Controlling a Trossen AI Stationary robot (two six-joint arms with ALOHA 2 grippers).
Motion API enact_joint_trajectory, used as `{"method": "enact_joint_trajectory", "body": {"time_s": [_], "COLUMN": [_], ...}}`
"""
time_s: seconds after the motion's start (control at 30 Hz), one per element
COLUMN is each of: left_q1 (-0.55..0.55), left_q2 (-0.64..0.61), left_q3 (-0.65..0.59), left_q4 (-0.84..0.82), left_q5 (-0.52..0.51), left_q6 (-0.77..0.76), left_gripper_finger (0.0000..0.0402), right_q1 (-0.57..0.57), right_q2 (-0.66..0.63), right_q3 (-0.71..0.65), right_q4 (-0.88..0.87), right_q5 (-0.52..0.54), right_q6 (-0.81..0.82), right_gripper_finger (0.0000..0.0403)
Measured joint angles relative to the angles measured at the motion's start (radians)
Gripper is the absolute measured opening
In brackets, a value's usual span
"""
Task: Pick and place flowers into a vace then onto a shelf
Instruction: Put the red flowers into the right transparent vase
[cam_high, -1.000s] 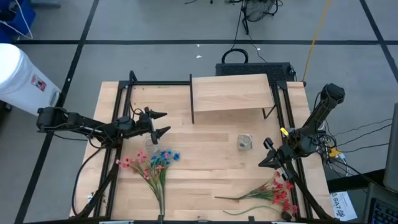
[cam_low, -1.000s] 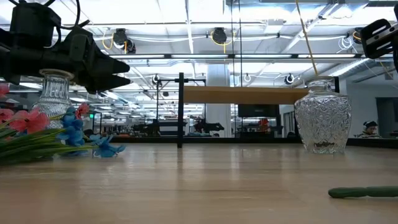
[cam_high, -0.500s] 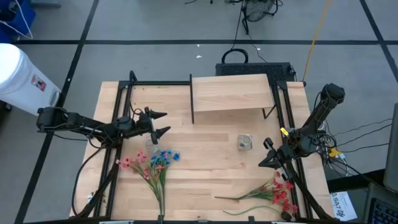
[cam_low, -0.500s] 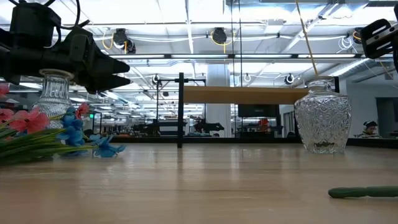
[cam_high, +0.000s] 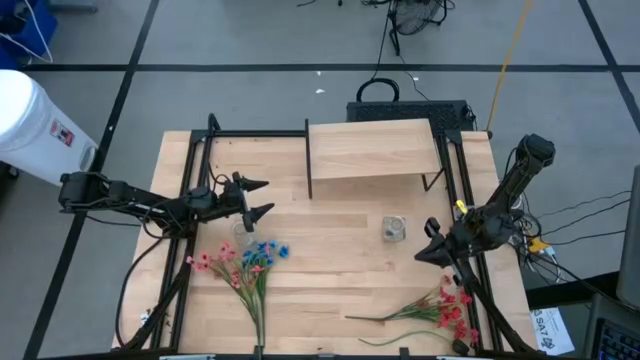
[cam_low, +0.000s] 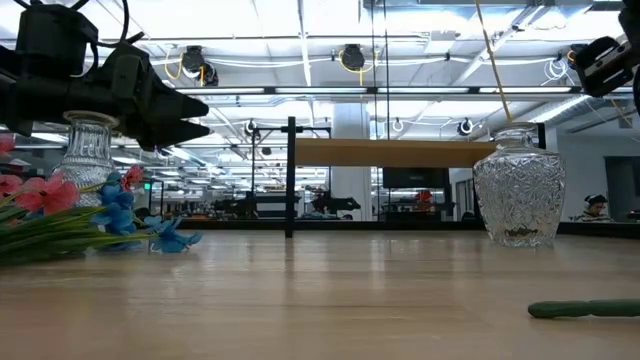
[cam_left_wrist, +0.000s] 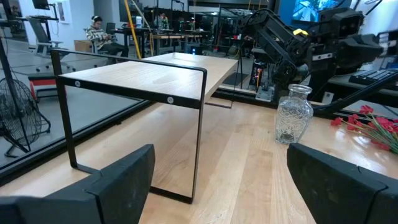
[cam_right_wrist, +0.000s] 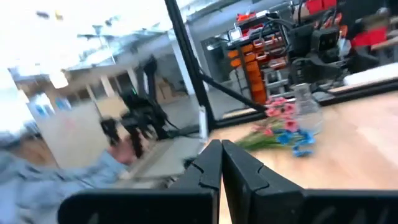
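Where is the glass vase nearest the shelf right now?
In the high view the glass vase stands upright on the table, just in front of the shelf, with the right gripper beside it.

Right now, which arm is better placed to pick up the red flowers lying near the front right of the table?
Probably the right. The right gripper, fingers shut, hovers just above the red flowers. The left gripper is open across the table, near the pink and blue flowers.
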Motion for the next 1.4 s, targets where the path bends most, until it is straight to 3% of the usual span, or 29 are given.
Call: {"method": "enact_joint_trajectory", "body": {"time_s": [0.23,0.47,0.73,0.97,1.17,1.4], "left_q1": [-0.001,-0.001,-0.001,-0.001,-0.001,-0.001], "left_q2": [0.0,0.0,0.0,0.0,0.0,0.0], "left_q3": [0.0,0.0,0.0,0.0,0.0,0.0], "left_q4": [0.003,0.003,0.018,0.107,0.131,0.182], "left_q5": [0.004,0.018,0.004,-0.021,-0.101,-0.113], "left_q6": [-0.075,-0.307,-0.345,-0.313,-0.216,-0.105], "left_gripper_finger": [0.0365,0.0365,0.0365,0.0365,0.0365,0.0365], "right_q1": [-0.011,-0.024,-0.07,-0.166,-0.204,-0.233], "right_q2": [0.0,0.011,0.046,0.206,0.401,0.584], "right_q3": [0.0,0.0,0.0,0.013,0.126,0.224], "right_q4": [0.081,0.075,0.083,0.161,0.183,0.203], "right_q5": [0.13,0.127,0.155,0.152,0.1,0.099], "right_q6": [-0.119,-0.081,-0.02,0.078,0.062,0.068], "right_gripper_finger": [0.0004,0.0004,0.0004,0.0004,0.0004,0.0004]}}
